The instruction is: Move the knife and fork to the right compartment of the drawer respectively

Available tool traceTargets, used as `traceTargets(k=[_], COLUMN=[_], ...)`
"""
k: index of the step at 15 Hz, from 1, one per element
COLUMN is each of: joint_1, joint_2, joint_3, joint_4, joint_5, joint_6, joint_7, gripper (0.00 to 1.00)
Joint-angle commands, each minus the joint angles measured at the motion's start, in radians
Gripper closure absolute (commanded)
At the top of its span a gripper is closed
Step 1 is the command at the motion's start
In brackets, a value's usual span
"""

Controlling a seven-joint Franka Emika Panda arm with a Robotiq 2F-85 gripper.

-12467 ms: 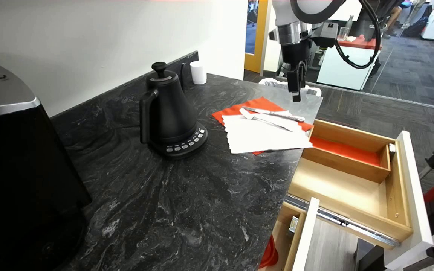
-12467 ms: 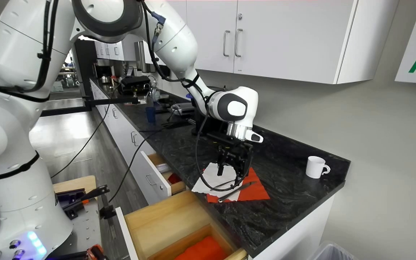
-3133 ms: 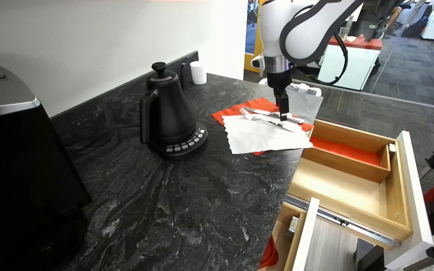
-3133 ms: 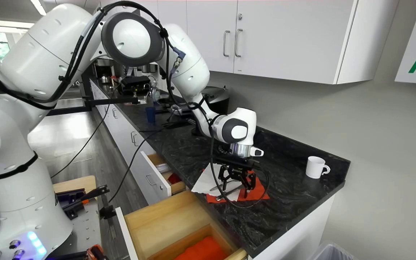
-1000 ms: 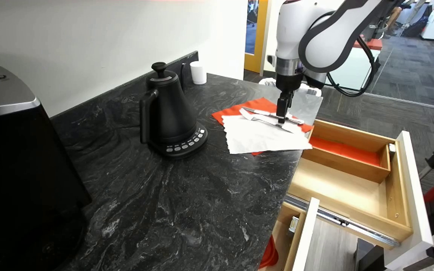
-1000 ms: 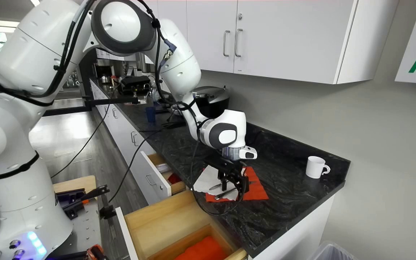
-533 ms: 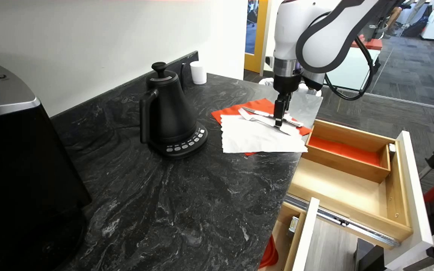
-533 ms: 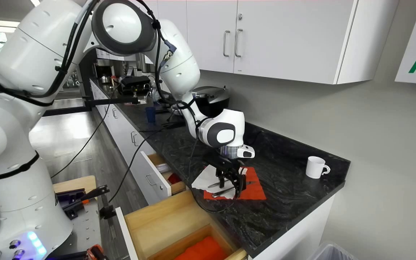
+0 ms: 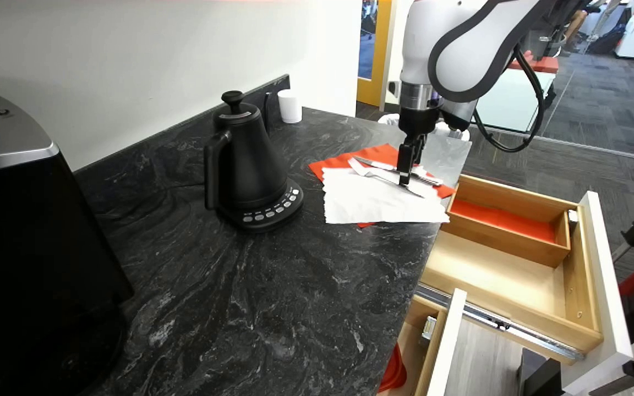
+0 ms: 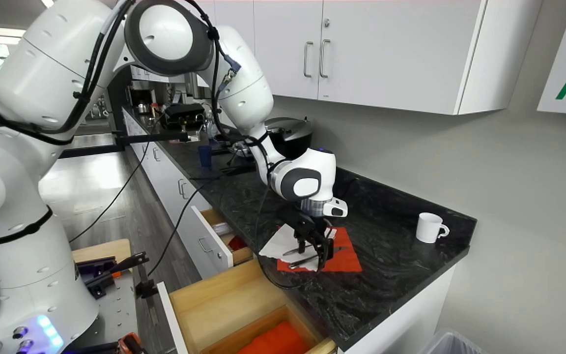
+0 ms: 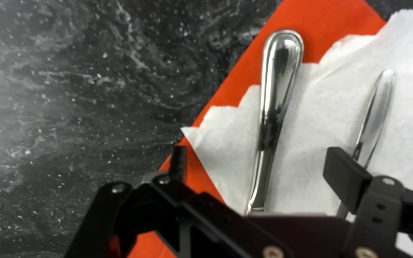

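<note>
Looking through the wrist view, we see our gripper (image 11: pixel 258 168) with jaws apart, the knife (image 11: pixel 277 96) between them, the fork (image 11: pixel 375 116) to the right.

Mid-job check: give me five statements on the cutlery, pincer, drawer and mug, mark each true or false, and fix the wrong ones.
1. The knife and fork both lie outside the drawer. True.
2. The drawer is closed. False: it stands open, its red-floored compartment showing.
3. In the wrist view, the knife handle shows between the jaws of the pincer. True.
4. The pincer is clamped shut. False: its jaws stand open, with a gap either side of the knife handle.
5. A white mug stands upright on the counter. True.
</note>
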State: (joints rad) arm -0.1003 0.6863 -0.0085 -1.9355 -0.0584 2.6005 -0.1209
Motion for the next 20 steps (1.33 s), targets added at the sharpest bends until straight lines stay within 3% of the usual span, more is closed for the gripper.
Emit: traceTargets(k=[1, 6, 7, 9, 13, 20], joint_1=[-0.034, -0.037, -0.031, -0.030, -0.029, -0.023], joint_2=[-0.025, -0.033, -0.034, -0.034, -0.033, -0.043], joint_3=[0.024, 0.025, 0.019, 0.018, 0.015, 0.013], joint_4=[-0.019, -0.025, -0.023, -0.026, -0.027, -0.030], joint_5=[0.031, 0.041, 0.038, 0.034, 0.033, 0.029], joint_6=[0.007, 0.009, 0.001, 0.008, 0.008, 0.008], joint_7=[-0.049, -0.064, -0.055, -0.060, -0.057, -0.052], gripper=[0.32, 0.66, 0.22, 0.25, 0.02, 0.00])
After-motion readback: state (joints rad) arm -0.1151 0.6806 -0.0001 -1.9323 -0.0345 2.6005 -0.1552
